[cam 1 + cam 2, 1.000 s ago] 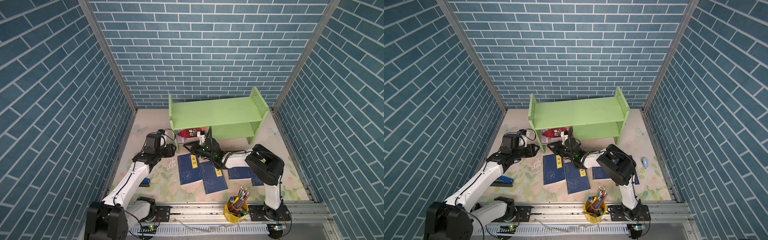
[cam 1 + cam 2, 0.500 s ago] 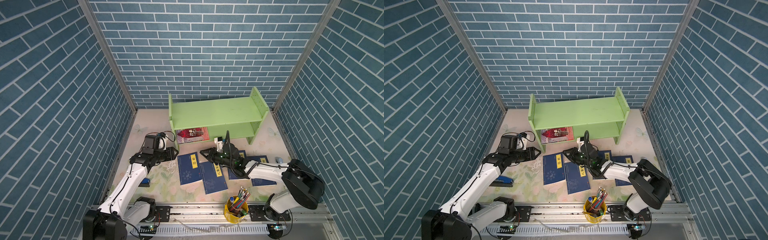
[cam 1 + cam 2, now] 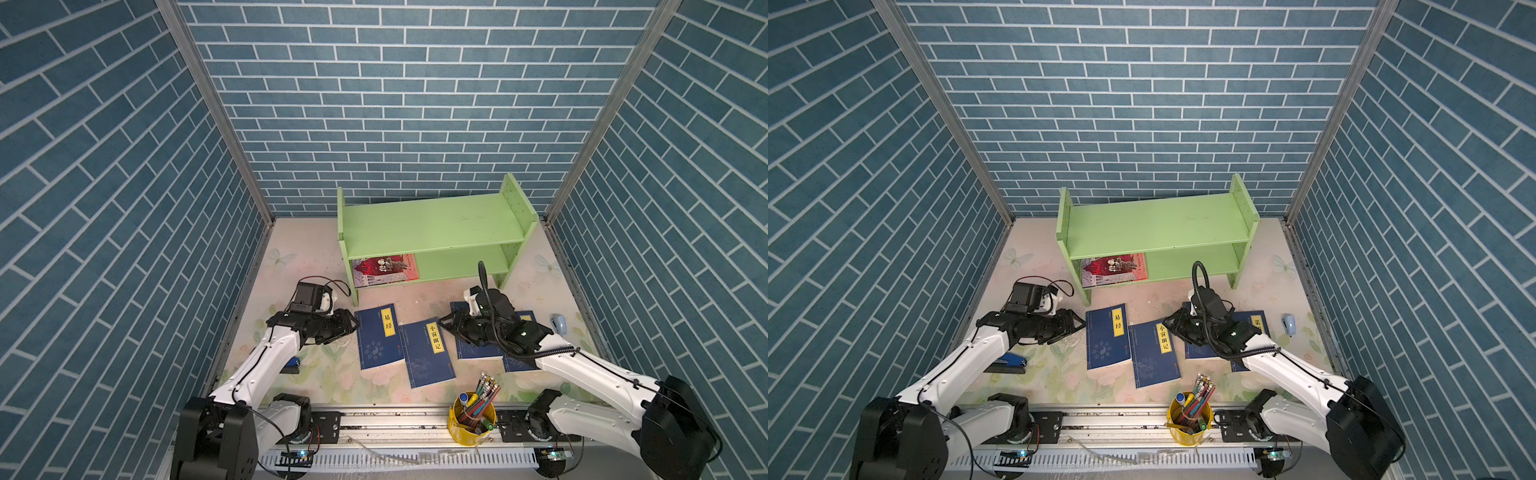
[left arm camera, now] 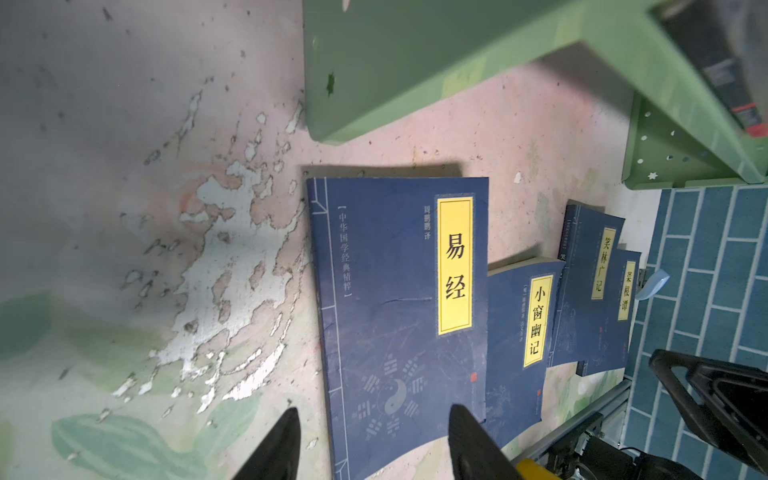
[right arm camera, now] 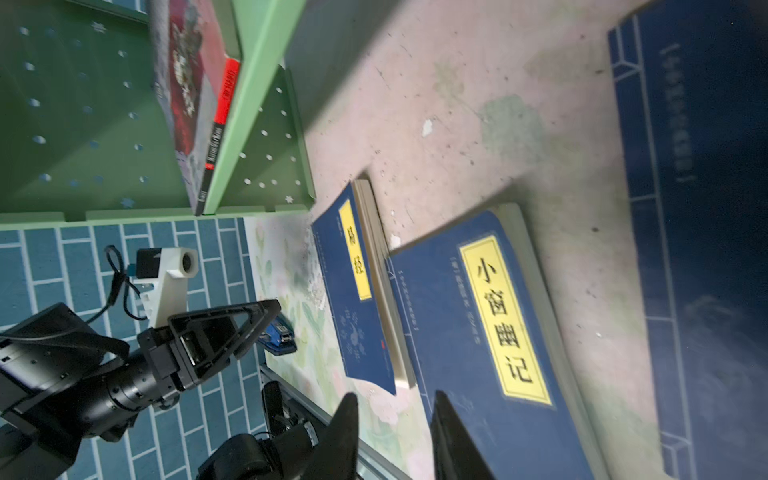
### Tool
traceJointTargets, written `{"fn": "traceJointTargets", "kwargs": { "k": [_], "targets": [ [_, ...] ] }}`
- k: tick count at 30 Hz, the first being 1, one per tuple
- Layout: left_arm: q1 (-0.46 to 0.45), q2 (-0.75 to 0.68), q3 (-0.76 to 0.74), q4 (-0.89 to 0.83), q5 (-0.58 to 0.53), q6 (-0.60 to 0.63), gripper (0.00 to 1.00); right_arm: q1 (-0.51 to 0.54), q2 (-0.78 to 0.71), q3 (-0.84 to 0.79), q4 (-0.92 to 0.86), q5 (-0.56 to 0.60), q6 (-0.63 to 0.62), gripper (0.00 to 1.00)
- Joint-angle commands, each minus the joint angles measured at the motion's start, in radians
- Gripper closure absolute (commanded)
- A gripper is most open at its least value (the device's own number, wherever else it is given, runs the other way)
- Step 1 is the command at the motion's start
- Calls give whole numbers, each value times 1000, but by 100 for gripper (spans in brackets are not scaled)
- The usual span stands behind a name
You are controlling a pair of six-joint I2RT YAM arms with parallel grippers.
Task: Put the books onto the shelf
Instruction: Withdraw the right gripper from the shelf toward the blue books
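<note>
The light-green shelf (image 3: 432,224) stands at the back. A red-covered book (image 3: 384,268) lies on the left of its lower tier. Several navy books with yellow labels lie flat on the table in front: one at the left (image 3: 380,340), one beside it (image 3: 428,353), and two more (image 3: 478,353) partly under the right arm. My left gripper (image 3: 351,326) is open and empty, and in the left wrist view it (image 4: 374,415) straddles the left edge of the leftmost navy book (image 4: 395,291). My right gripper (image 3: 444,326) is open and empty over the second navy book (image 5: 498,332).
A yellow cup of pencils (image 3: 473,419) stands at the front edge. A blue stapler (image 3: 293,363) lies under the left arm. A small pale-blue object (image 3: 559,324) sits at the right wall. Blue brick walls enclose the table on three sides.
My right gripper drew back to the right over the navy books and opened. My left gripper shifted slightly towards the leftmost navy book.
</note>
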Motion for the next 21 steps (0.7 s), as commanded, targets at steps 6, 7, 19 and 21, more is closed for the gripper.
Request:
{"fn": "traceJointTargets", "kwargs": {
  "k": [6,7,19,21],
  "targets": [
    [6,39,-73,29,8,-52,40,-36,118,39,-12,-171,-88,65],
    [6,40,-89,39,9,-63,39,-33,139,53,-4,-188,-98,65],
    [2,106,-96,92,27,-68,41,-32,186,79,-160,-138,-193,64],
    [-9,70,-100,87,26,-60,41,-38,190,67,-196,-91,-198,63]
  ]
}}
